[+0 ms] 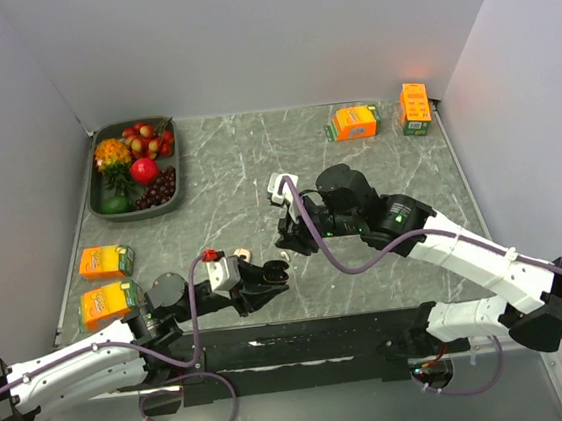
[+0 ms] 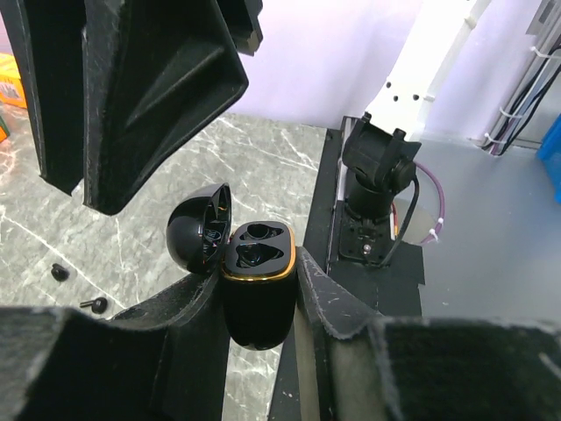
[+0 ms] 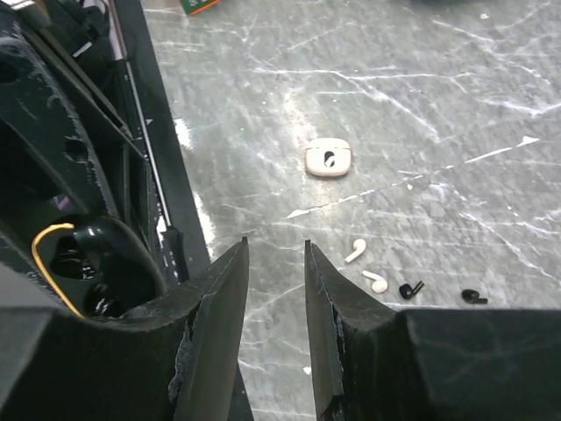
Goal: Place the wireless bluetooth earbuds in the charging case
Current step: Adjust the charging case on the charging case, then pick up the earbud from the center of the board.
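Note:
My left gripper is shut on a black charging case with a gold rim. It holds the case upright, lid open, both sockets empty. Two black earbuds lie on the table at far left of the left wrist view. My right gripper is open and empty above the table. In the right wrist view, two white earbuds and two black earbuds lie to its right. A white case lies farther ahead, and the black case shows at left.
A grey tray of fruit stands at the back left. Orange cartons lie at the left edge and at the back right. A black strip runs along the near edge by the arm bases.

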